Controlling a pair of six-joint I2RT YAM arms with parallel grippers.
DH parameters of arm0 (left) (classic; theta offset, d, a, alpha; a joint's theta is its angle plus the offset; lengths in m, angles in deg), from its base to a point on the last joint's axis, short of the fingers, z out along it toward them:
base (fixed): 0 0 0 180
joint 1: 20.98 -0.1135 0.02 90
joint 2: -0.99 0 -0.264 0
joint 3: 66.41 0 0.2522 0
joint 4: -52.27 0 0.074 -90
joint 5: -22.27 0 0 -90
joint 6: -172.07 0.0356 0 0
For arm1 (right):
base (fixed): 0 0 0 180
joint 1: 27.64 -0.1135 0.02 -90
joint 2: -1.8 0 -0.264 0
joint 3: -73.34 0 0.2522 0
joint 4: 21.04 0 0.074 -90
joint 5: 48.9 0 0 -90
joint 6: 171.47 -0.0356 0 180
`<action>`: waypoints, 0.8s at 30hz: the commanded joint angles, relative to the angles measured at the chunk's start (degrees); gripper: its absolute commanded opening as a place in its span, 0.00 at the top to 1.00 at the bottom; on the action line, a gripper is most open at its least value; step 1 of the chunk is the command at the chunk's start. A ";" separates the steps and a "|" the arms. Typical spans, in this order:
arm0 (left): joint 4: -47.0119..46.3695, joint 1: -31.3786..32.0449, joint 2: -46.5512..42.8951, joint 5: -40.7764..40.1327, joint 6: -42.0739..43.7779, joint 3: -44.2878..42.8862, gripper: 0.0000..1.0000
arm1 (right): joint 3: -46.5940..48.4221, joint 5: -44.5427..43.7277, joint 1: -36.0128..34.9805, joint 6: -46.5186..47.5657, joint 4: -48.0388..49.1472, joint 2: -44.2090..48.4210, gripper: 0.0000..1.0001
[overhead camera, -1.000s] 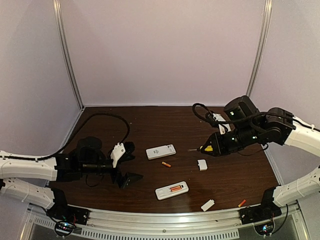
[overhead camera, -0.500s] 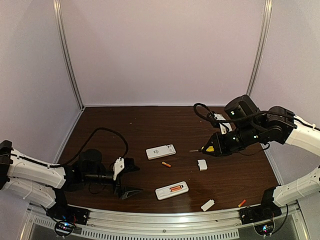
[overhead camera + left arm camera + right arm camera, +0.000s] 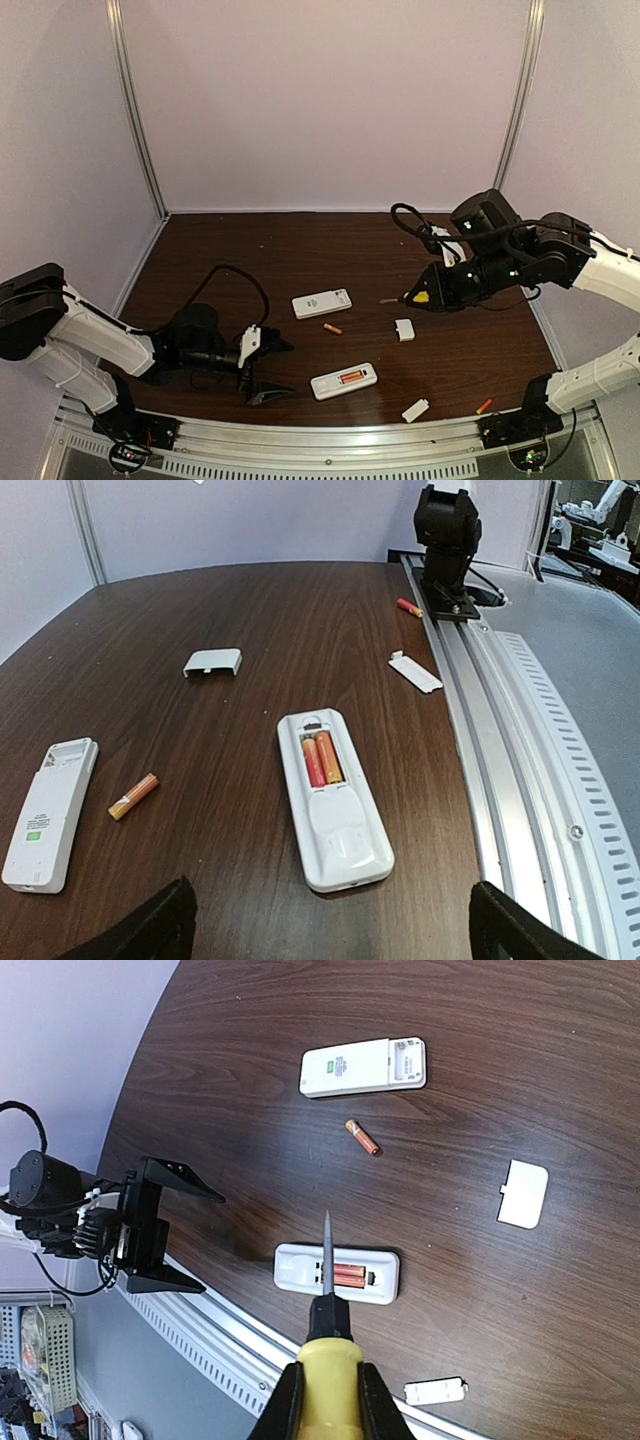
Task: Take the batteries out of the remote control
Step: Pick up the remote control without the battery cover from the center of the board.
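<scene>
From above, the left arm (image 3: 100, 335) lies low along the near left of the counter (image 3: 300, 250), its forearm reaching right. The left jaws stand spread wide and released, just left of the near remote (image 3: 343, 380). Two batteries (image 3: 351, 377) sit in the remote's open bay. The right arm (image 3: 560, 255) is folded up at the far right, wrist tipped down toward the left. The right jaws are clenched on the yellow-handled screwdriver (image 3: 417, 297), whose tip hangs right of the far remote (image 3: 321, 303). A loose battery (image 3: 332, 328) lies between the remotes, and another (image 3: 484, 406) lies at the near right edge.

The left wrist camera sits low over the counter. Its two dark fingers (image 3: 150, 930) are far apart at the bottom corners, and the near remote (image 3: 333, 800) lies ahead between them.

The right wrist camera looks down along the screwdriver (image 3: 328, 1340). Its fingers (image 3: 285, 1405) pinch the yellow handle, and the blade lines up over the batteries (image 3: 345, 1275).
</scene>
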State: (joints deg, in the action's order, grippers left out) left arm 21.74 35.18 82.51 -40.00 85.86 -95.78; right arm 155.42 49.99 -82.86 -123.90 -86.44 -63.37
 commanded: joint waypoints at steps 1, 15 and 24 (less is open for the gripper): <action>-6.61 -0.48 2.83 3.42 1.26 -1.89 0.04 | -0.69 -1.59 0.27 -1.64 1.41 1.74 1.00; -6.66 2.75 9.68 2.05 3.48 -5.31 0.06 | -1.60 -2.00 0.26 -4.62 2.22 2.65 1.00; -15.95 9.54 18.14 -11.55 -0.98 -7.12 0.08 | -2.51 -1.68 0.20 -6.24 0.95 4.04 1.00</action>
State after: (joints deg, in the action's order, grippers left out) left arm 12.50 42.35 97.22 -44.13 86.86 -101.42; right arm 154.15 49.66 -82.86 -128.64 -84.60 -60.81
